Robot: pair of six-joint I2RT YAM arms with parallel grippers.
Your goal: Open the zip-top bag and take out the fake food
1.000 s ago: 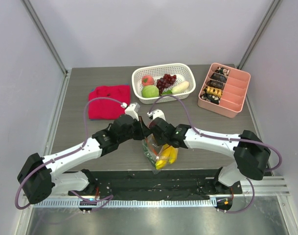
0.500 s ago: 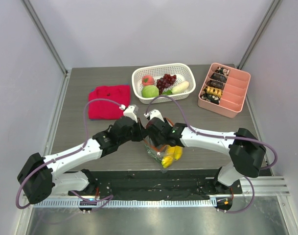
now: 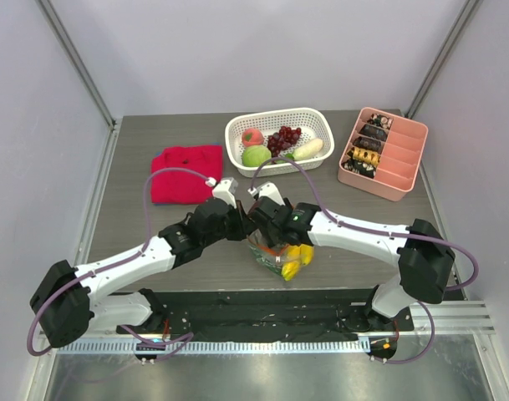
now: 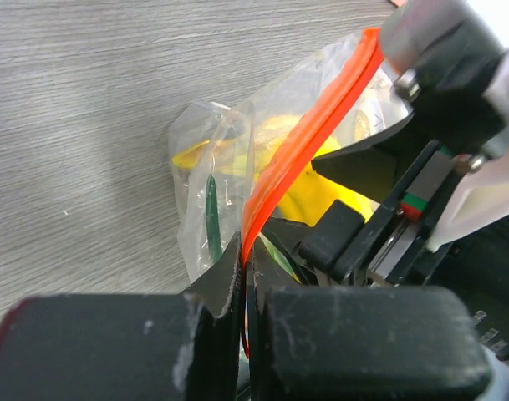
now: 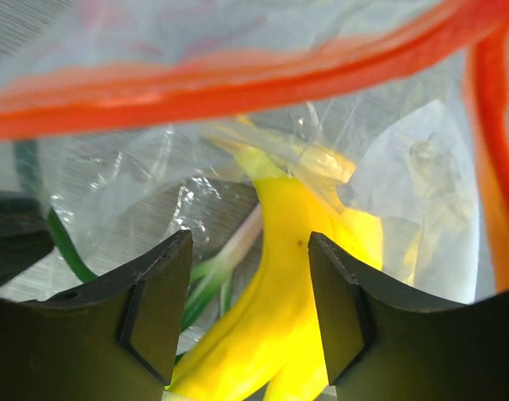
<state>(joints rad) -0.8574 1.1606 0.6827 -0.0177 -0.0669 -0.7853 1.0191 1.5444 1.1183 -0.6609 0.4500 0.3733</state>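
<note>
Pinching the orange strip point(image 4: 314, 138) of the zip-top bag point(image 4: 192, 219), the left hand point(image 4: 242, 271) is clenched; the right hand point(image 5: 250, 280), released, points down into its mouth at the bananas point(image 5: 289, 209)

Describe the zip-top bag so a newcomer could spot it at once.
On the grey table, find where the left arm meets the right arm. The zip-top bag is there: unlike the white basket and pink tray behind, it is clear plastic with an orange zipper strip.
</note>
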